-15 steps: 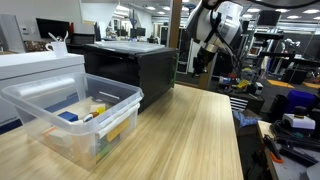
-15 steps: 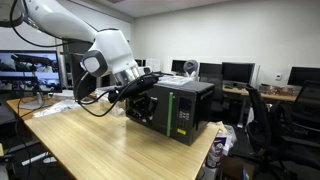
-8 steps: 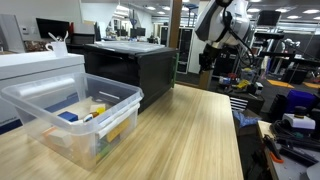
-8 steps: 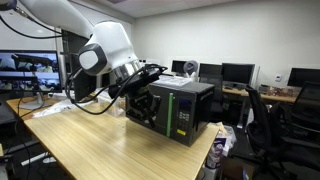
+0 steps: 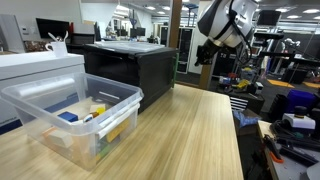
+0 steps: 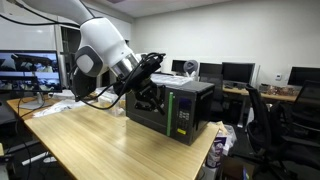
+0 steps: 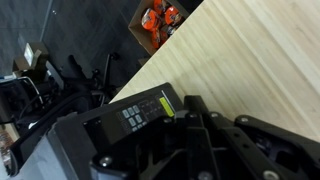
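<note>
My gripper [image 7: 190, 103] looks shut and empty, its dark fingers pressed together. It hangs in the air over the far end of the wooden table [image 5: 190, 130], close in front of the black box-shaped machine [image 6: 182, 110] and below its top. In both exterior views the gripper [image 5: 206, 48] [image 6: 153, 66] is tilted and touches nothing. The wrist view shows the machine's button panel with a yellow-green strip [image 7: 140, 113] right under the fingers, and the table top [image 7: 250, 50] beyond.
A clear plastic bin [image 5: 70, 115] with several small items stands on the near part of the table, next to a white box [image 5: 35, 65]. The black machine [image 5: 135, 65] occupies the back. A cardboard box of orange items [image 7: 160, 18] sits on the floor beyond the table edge. Desks with monitors stand around.
The arm has lifted and swung the gripper upward and closer to the top of the black machine. Nothing on the table has moved.
</note>
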Controlling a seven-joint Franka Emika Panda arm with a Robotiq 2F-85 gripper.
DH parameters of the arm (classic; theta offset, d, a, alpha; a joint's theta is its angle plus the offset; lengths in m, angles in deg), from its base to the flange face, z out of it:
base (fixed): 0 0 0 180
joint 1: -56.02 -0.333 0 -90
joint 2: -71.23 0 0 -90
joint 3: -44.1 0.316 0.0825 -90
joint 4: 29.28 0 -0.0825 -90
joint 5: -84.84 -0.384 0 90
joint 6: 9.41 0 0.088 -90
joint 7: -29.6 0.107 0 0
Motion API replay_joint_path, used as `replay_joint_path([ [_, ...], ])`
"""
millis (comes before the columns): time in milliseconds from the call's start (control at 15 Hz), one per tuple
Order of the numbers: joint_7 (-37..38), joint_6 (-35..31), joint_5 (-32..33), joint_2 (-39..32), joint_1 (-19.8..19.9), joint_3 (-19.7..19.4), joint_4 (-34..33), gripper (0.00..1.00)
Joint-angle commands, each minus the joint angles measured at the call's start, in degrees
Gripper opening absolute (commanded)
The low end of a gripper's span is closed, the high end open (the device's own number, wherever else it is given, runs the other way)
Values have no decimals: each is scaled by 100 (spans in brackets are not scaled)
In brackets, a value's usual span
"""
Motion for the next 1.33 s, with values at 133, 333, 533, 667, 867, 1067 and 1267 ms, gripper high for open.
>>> replay_joint_path([
  [133, 1272, 6, 1308, 946, 1891, 1551, -269, 0],
  [333, 1514, 416, 929, 625, 2209, 1788, -636, 0],
  [533, 1839, 1402, 766, 142, 2242, 1625, -973, 0],
  [667, 2514, 2217, 1954, -10, 2301, 1457, -1017, 0],
  [867, 3465, 3164, 3695, 0, 1797, 791, -1073, 0],
  [1067, 3984, 4391, 5312, 396, 925, 0, -1259, 0],
  [1267, 4212, 5563, 6831, 1033, 120, -442, -1427, 0],
])
